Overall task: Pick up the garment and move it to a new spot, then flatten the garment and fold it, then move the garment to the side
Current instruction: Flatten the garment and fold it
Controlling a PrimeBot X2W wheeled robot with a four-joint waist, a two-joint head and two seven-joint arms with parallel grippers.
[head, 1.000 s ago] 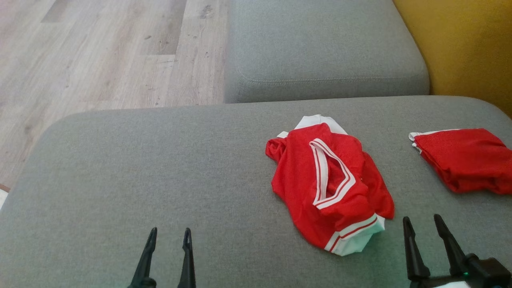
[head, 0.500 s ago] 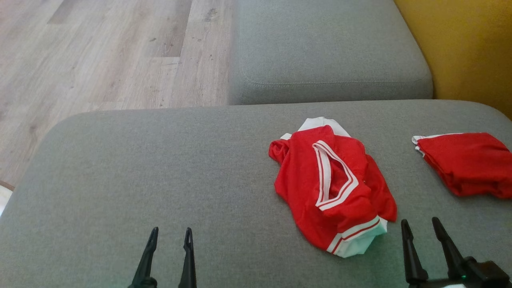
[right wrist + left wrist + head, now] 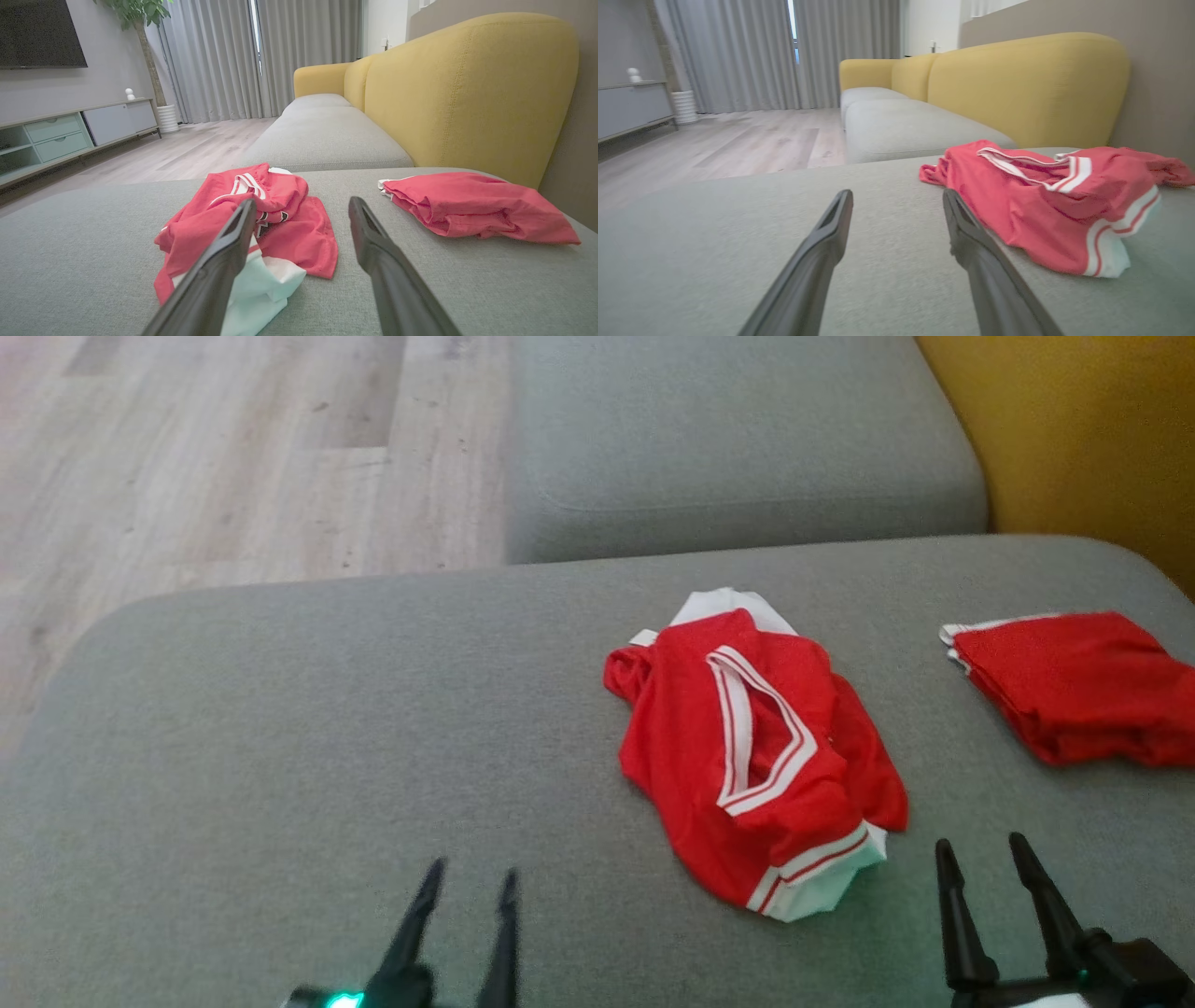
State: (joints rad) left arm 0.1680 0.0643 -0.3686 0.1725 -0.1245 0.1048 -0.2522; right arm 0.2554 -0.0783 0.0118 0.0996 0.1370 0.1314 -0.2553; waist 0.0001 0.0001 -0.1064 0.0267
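One crumpled garment, grey cushion; right wrist view adds television

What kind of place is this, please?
Probably a home living room: a sofa with a yellow back, what looks like a wall TV above a low cabinet, and long grey curtains.

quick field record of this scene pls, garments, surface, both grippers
surface: grey sofa cushion
crumpled garment: red with white trim, bunched, right of centre
folded garment: red, further right, apart from the crumpled one
left gripper: jaws open, empty, over bare cushion
right gripper: jaws open, empty, just right of the crumpled garment's white hem, apart from it
task stage: pick-up not yet begun
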